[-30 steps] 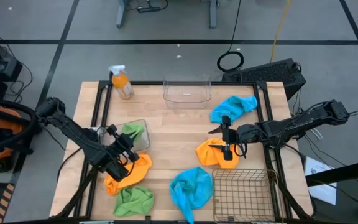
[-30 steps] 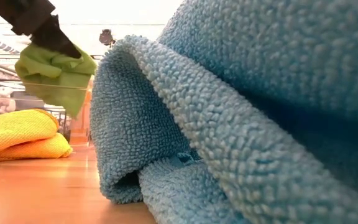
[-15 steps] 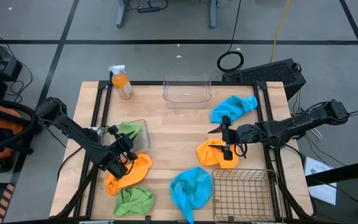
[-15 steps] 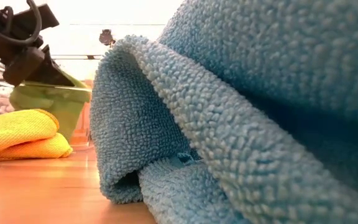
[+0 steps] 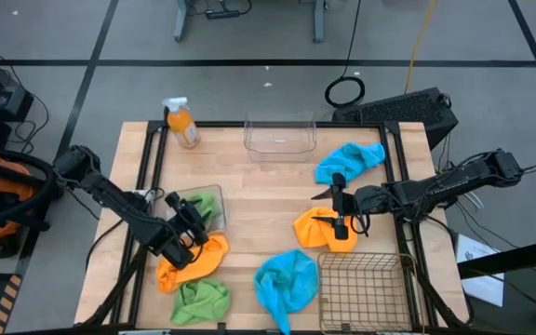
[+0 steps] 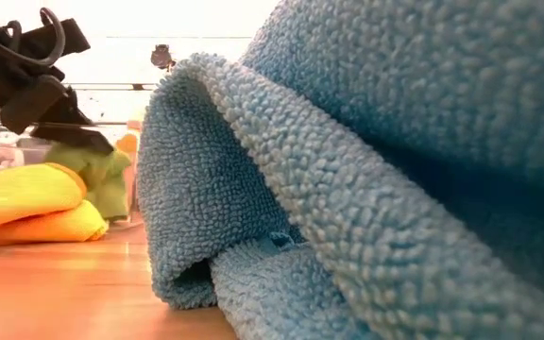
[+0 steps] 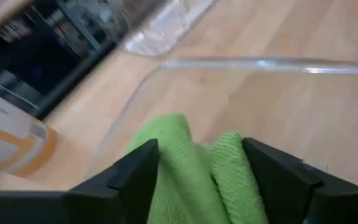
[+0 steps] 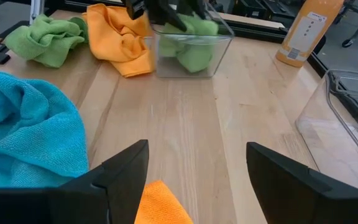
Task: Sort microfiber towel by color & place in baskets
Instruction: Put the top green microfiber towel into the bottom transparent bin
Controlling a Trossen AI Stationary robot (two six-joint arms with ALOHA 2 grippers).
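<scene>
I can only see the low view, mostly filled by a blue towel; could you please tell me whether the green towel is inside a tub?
Observer: Yes, the green towel lies in the clear tub beside the orange towel.
Operator: Is the left gripper holding it?
Observer: The left gripper is open, its fingers either side of the towel.
Operator: And the right arm?
Observer: The right gripper hovers open over another orange towel.

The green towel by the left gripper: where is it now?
In the high view it lies inside the clear tub on the table's left, under the left gripper, beside an orange towel.
</scene>
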